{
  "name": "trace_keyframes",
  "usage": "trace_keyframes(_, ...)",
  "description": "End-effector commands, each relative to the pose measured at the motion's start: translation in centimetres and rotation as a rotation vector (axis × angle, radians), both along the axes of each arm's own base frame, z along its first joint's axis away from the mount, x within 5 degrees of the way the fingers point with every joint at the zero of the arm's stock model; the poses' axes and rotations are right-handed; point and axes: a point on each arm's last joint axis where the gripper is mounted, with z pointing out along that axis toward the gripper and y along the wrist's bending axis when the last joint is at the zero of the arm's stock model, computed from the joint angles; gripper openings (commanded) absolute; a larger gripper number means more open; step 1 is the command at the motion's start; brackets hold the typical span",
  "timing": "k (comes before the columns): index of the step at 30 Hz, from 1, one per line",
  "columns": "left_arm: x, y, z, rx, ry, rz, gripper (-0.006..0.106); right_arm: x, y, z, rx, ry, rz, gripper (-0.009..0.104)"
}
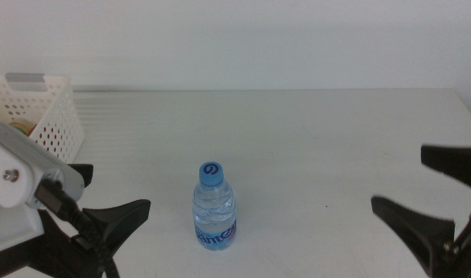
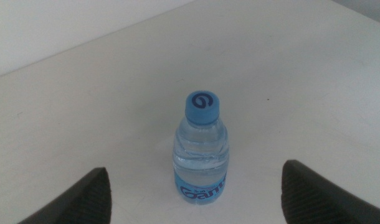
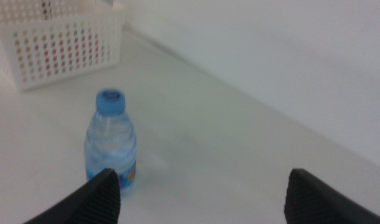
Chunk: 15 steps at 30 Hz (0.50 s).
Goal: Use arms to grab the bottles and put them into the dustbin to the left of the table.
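- Now only the small water bottle [image 1: 215, 206] and the white basket show on the tabletop [image 1: 313, 147]; the bottle stands upright, blue cap up, at about 6 o'clock of the middle view's centre, so I judge the step in hand to be the grab of this bottle.
- Left pincer [image 1: 112, 197] sits at 9 o'clock of the bottle, jaws spread wide and holding nothing; its wrist view shows the bottle straight ahead, centred between the jaws but beyond their tips.
- Next move, as I judge it: push the left pincer forward until the jaws flank the bottle's body, then press them together below the cap.
- Right pincer [image 1: 425, 189] is moving at 3 o'clock, well apart from the bottle, also spread and empty.
- White basket [image 1: 54, 116] stands at 10 o'clock of the bottle, near the tabletop's left edge; something yellowish shows inside it, too hidden to name.
- Nothing lies between bottle and basket; the light bottle could tip if a jaw nudges it.
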Motion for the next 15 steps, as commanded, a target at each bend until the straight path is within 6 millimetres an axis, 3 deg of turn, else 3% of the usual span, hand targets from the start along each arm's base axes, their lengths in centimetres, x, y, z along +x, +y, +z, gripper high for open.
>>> trace_keyframes(1,0.17,-0.21,1.54,-0.068,-0.072,-0.001,0.089,-0.17,-0.11,0.91,0.046,-0.069,0.006,0.079)
trace_keyframes(15,0.16,-0.17,1.46,-0.054,-0.071,-0.002,0.089,-0.20,-0.11,0.68,0.059,-0.053,0.003,0.079)
